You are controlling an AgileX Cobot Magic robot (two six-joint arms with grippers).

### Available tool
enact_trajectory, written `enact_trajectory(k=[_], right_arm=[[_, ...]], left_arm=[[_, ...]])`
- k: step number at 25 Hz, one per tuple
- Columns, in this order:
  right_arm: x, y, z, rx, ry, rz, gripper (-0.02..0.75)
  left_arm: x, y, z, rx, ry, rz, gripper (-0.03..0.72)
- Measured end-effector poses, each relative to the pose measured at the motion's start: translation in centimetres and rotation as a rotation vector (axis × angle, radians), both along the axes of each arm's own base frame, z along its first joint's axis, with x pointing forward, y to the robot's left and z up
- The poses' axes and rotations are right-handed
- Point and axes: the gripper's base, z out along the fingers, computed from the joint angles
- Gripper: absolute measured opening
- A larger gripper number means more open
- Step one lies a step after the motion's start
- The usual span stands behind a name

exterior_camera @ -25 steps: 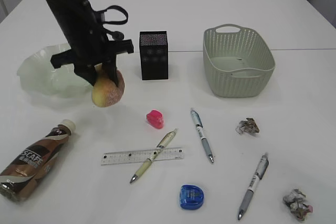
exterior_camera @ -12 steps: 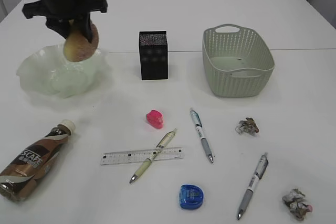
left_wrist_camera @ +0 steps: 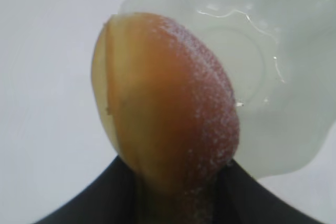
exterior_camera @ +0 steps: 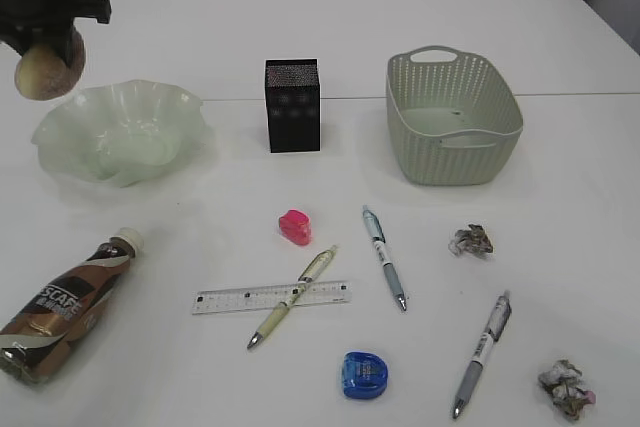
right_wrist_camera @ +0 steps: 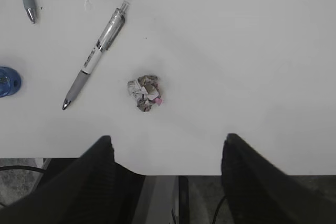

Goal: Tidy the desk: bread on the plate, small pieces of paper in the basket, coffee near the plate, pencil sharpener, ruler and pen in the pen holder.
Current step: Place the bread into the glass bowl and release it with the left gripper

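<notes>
Exterior view shows the task barely begun. The left end effector (exterior_camera: 45,42) grips the bread (exterior_camera: 47,64) and holds it in the air at the far left, above and just beyond the left rim of the plate (exterior_camera: 60,142), which has nothing in it. So the bread is lifted but not yet set down.

Everything else lies untouched on the tabletop (exterior_camera: 560,177): the coffee (exterior_camera: 68,307) on its side at the near left, well apart from the plate; the ruler (exterior_camera: 230,299) with a pale green pen (exterior_camera: 293,297) lying across it; two more pens (exterior_camera: 384,257) (exterior_camera: 481,353); a pink pencil sharpener (exterior_camera: 294,226) and a blue one (exterior_camera: 364,375); and two small pieces of paper (exterior_camera: 471,241) (exterior_camera: 566,388). The basket (exterior_camera: 452,117) seems empty apart from a speck or two on its floor (too small to name), and nothing pokes out of the pen holder (exterior_camera: 292,105).

Right wrist view shows the right end effector (right_wrist_camera: 167,150) with jaws standing apart and holding nothing, over the tabletop's near edge, near one paper ball (right_wrist_camera: 145,93).

The left arm is mostly cut off by the frame's corner. In the left wrist view the bread (left_wrist_camera: 165,98) fills the middle of the frame, so the fingers show only as dark shapes at its base. The right arm is not seen in the exterior view.
</notes>
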Motion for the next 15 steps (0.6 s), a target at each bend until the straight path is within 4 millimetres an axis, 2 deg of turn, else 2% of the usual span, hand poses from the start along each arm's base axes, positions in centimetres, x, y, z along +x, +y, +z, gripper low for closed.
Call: enact_trajectory(k=[3,6,15], right_arm=[[0.0,0.0,0.0,0.0,0.0,0.0,0.471],[-0.1,0.0,0.0,0.0,0.006,0.0,0.471],[-0.1,0.0,-0.1,-0.001,0.011,0.0,0.471]], left_arm=[[0.6,0.4,0.1,0.001,-0.058,-0.005,0.248],[1.3,0.3,-0.7,-0.001,-0.076,-0.015,0.248],[3.6,0.4,-8.5,-0.081,0.027,0.004,0.25]])
